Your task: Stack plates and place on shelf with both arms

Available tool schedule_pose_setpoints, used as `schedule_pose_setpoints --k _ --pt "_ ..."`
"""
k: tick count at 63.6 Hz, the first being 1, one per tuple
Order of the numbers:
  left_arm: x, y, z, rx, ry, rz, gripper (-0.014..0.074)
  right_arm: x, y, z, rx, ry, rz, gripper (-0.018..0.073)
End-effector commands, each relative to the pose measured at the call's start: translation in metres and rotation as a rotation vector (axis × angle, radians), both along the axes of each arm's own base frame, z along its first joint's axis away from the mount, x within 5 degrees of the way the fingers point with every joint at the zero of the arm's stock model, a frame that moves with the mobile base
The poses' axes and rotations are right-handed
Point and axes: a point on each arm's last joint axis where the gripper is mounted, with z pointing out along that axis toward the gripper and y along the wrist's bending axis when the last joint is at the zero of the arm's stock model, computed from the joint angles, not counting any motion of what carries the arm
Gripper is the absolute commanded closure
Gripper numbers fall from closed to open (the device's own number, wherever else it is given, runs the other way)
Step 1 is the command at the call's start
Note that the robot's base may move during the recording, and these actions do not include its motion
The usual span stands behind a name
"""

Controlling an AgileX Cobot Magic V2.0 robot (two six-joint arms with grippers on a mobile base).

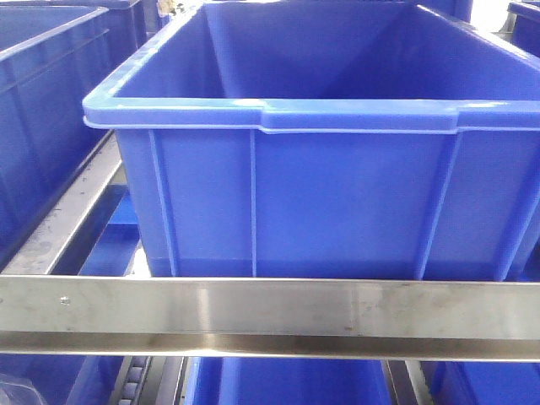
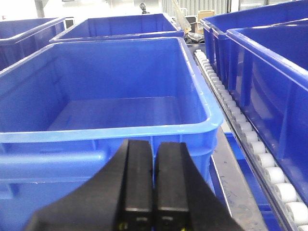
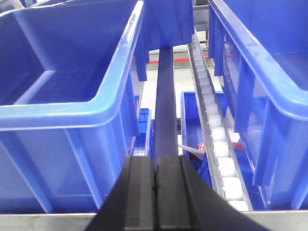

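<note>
No plates show in any view. The shelf (image 1: 270, 314) crosses the front view as a long brushed steel front rail, with a big blue crate (image 1: 287, 152) standing on the tier behind it. My left gripper (image 2: 154, 147) is shut with nothing between its black fingers, and it points at the near wall of an empty blue crate (image 2: 110, 130). My right gripper (image 3: 155, 161) is shut and empty too. It hangs just above the shelf rail (image 3: 43, 221), aimed down the gap between two crates.
Blue crates (image 3: 72, 96) fill the rack on both sides. A white roller track (image 3: 216, 139) and a dark steel bar (image 3: 166, 106) run away between them. Another roller track (image 2: 250, 139) lies right of the left gripper, and a steel side rail (image 1: 76, 211) slants at the left.
</note>
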Motion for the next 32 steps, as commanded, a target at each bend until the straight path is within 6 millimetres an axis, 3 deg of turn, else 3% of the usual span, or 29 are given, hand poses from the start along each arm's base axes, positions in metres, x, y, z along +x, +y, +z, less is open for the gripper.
schedule_pose_setpoints --k 1,32 --pt "-0.0028 0.0005 0.0082 -0.013 -0.108 0.003 0.0516 -0.0016 -0.0013 0.008 -0.014 -0.099 -0.018 0.0504" --pt "-0.0028 0.0005 0.0082 -0.013 -0.108 0.003 0.0516 -0.0016 -0.0013 0.008 -0.014 -0.099 -0.018 0.0504"
